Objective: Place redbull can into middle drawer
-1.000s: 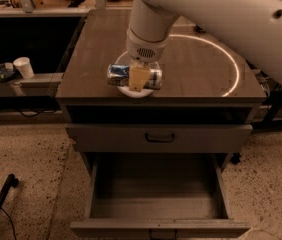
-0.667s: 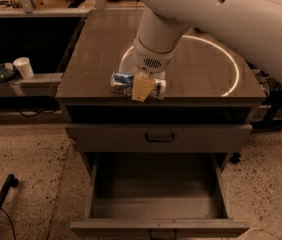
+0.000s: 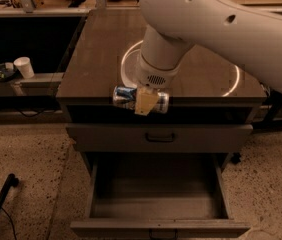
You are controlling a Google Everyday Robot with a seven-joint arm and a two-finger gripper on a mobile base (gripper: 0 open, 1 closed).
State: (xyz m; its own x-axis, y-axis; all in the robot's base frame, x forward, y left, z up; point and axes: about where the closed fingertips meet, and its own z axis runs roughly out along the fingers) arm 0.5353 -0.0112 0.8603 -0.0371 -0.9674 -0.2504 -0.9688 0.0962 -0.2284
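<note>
Fingers (image 3: 145,104) of the downward gripper (image 3: 144,100) clamp the redbull can (image 3: 124,95) over the cabinet (image 3: 96,59) edge.

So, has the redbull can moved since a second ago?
Yes. Held in the gripper, the redbull can has come forward from further back on the cabinet top to its front edge, nearer the open middle drawer.
</note>
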